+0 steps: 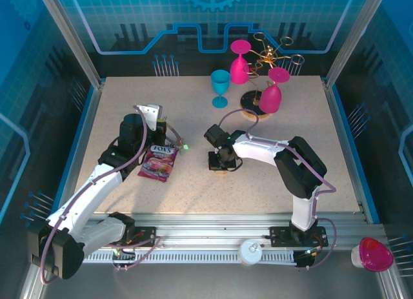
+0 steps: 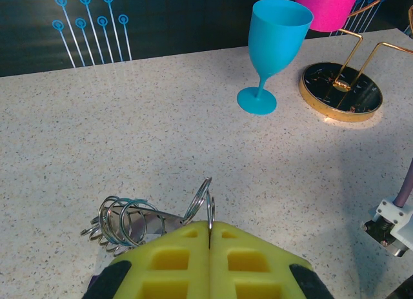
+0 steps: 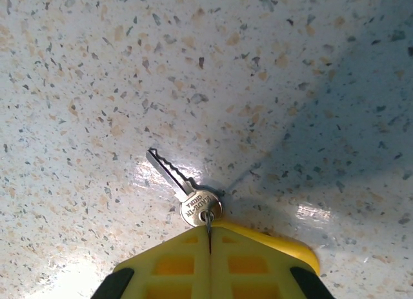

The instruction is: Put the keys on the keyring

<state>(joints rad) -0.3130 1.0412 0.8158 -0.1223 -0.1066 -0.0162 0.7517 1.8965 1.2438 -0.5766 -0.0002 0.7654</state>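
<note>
My left gripper is shut on one thin wire loop of the keyring, pinched edge-on between its yellow pads. The ring's flat grey body and several more loops hang in the air to the left of the pads. My right gripper is shut on the small ring through the head of a silver key. That key rests on the speckled table with its blade pointing up and left. A yellow tag pokes out under the right pad.
A purple candy pouch lies just beside the left gripper. A blue goblet stands at the back, beside a gold rack on a round base holding pink glasses.
</note>
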